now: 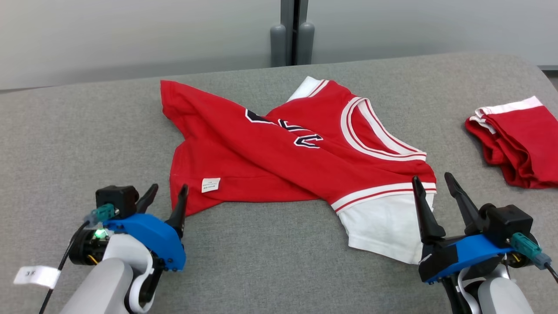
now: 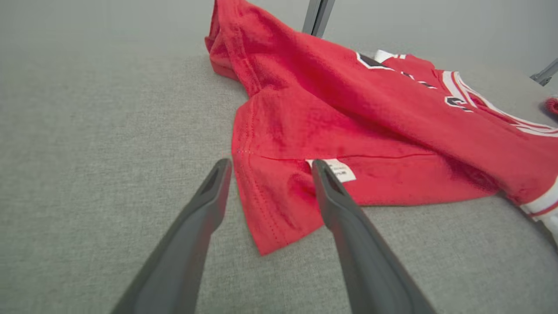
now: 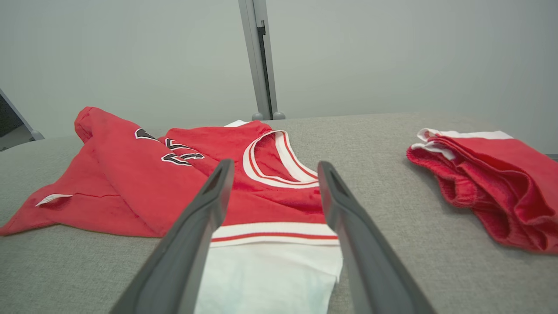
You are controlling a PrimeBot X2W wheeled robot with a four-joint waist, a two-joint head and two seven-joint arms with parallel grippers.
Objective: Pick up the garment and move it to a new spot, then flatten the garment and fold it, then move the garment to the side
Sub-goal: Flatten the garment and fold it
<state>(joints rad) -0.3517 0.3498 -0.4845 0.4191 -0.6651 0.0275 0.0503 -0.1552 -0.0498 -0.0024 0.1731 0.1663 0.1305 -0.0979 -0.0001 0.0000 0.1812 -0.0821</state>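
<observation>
The garment (image 1: 279, 161) is a red jersey with white trim, black lettering and white sleeves, lying crumpled and partly doubled over in the middle of the grey padded surface. My left gripper (image 1: 168, 194) is open at the lower left, its fingertips by the garment's (image 2: 331, 122) near left corner, close to a small white label (image 2: 342, 170). My right gripper (image 1: 433, 183) is open at the lower right, its fingers straddling the white sleeve (image 3: 270, 274) and the striped band. Neither holds anything.
A second red and white piece of clothing (image 1: 518, 141), folded up, lies at the right edge of the grey surface (image 1: 78, 144). Behind the surface stand a pale wall and a grey vertical post (image 1: 292, 32).
</observation>
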